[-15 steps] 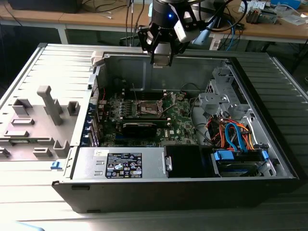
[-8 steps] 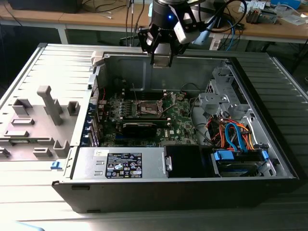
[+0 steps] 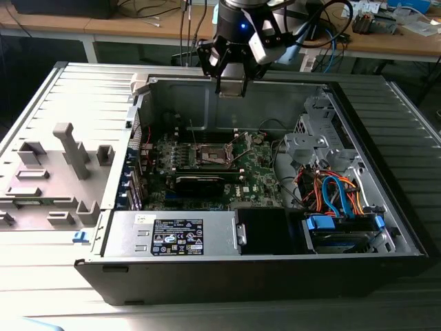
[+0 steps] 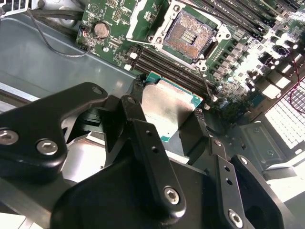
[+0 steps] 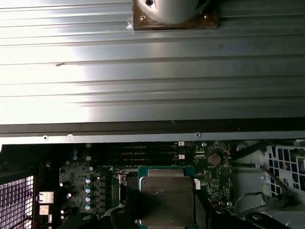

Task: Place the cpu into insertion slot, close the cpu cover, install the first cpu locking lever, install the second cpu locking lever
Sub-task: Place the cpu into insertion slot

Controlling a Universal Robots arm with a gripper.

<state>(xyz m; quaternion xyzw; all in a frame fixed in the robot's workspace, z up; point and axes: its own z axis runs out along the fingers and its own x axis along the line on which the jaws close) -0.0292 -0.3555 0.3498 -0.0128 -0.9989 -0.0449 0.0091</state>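
Exterior view has the black gripper (image 3: 231, 86) hanging up over the far wall of the open dark grey desktop computer case (image 3: 262, 276), which lies on its side on the ribbed grey metal worktop (image 3: 83, 89), so it's well above the green motherboard (image 3: 255, 172). Both wrist views show the gripper (image 4: 169, 100) (image 5: 166, 210) pinching the small flat square cpu with the dull silver-grey metal top (image 4: 167, 107) (image 5: 167, 198). One black finger sits on each of two opposite edges, and the chip is held flat with the metal side facing the cameras. Second wrist view also catches the small square insertion slot with its dark frame and brownish-gold pin field (image 4: 188, 36) down on the board, pins exposed, well apart from the chip. The thin silvery metal cpu cover (image 4: 158, 19) looks flipped open right beside the socket. From the exterior view the socket (image 3: 210, 155) sits about mid-board, below the gripper
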